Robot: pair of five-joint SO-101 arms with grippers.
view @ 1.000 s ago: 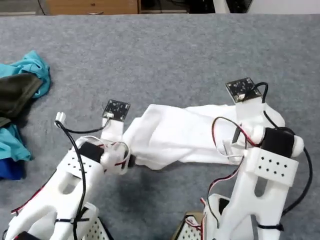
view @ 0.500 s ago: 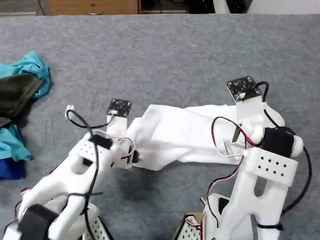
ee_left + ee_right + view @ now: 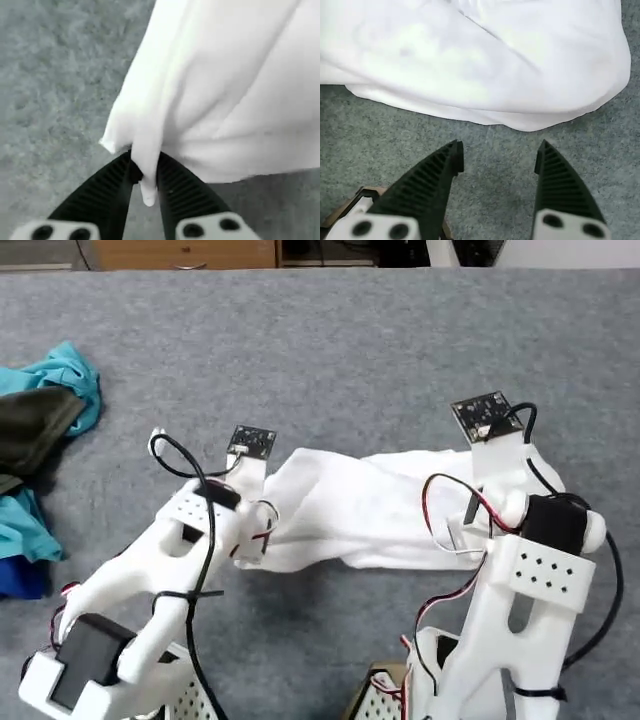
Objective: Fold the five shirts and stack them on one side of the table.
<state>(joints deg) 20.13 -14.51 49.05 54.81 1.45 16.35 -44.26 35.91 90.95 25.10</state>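
Just above the table (image 3: 350, 340), left hand (image 3: 145, 165) pinching white shirt (image 3: 225, 75), right hand (image 3: 500, 150) spread apart.

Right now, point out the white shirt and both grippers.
white shirt (image 3: 360, 508), high view, middle of the cloth.
left gripper (image 3: 145, 163), left wrist view, between fingertips.
right gripper (image 3: 500, 149), right wrist view, between fingertips.

The right gripper (image 3: 500, 148), jaws wide apart, hangs over the grey table (image 3: 375, 132) just short of the white shirt (image 3: 470, 60).

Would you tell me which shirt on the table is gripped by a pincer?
The white shirt: the left pincer is shut on its edge, while the heap of coloured shirts lies apart at the table's side, untouched.
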